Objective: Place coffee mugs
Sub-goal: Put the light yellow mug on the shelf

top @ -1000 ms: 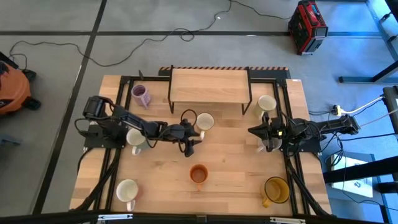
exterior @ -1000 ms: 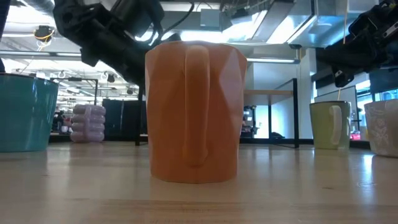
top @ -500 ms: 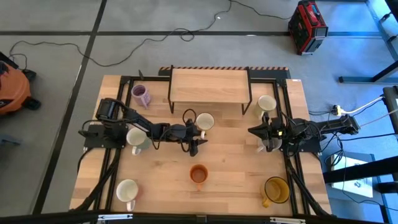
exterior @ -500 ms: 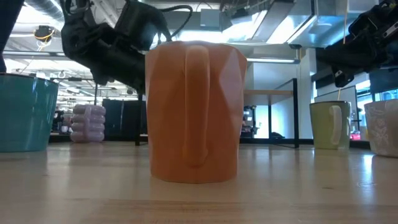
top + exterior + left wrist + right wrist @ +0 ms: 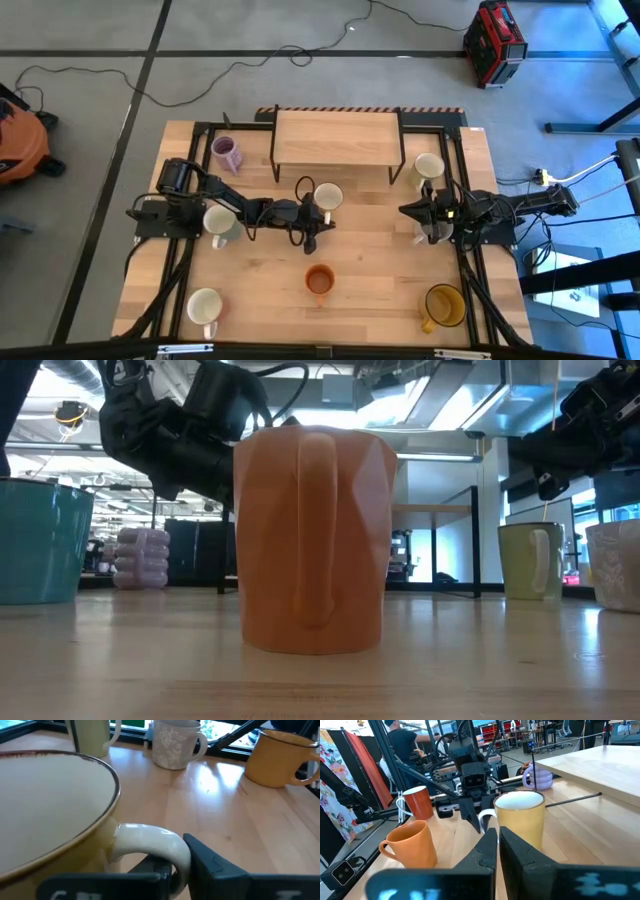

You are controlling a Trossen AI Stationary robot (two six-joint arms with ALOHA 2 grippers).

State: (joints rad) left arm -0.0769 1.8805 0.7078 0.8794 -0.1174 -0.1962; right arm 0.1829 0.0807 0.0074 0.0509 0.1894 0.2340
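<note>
Wooden planks form the table [image 5: 380,250], on which a low wooden shelf [image 5: 335,137] is set at the far middle. Between the arms, near the table's centre, a yellow mug [image 5: 328,196] is seen, its handle [image 5: 160,842] clamped between the left gripper's [image 5: 312,215] fingers [image 5: 212,865]. An orange mug [image 5: 320,281] is placed nearer the front, an amber-yellow mug [image 5: 445,305] at the near right, and a red mug [image 5: 204,305] at the near left. A lilac mug [image 5: 227,153] is found at the far left, a teal mug [image 5: 219,222] beside the left arm, and a light green mug [image 5: 429,167] at the far right. The right gripper [image 5: 407,210] is held at the table's right side, its jaws pressed together on nothing.
</note>
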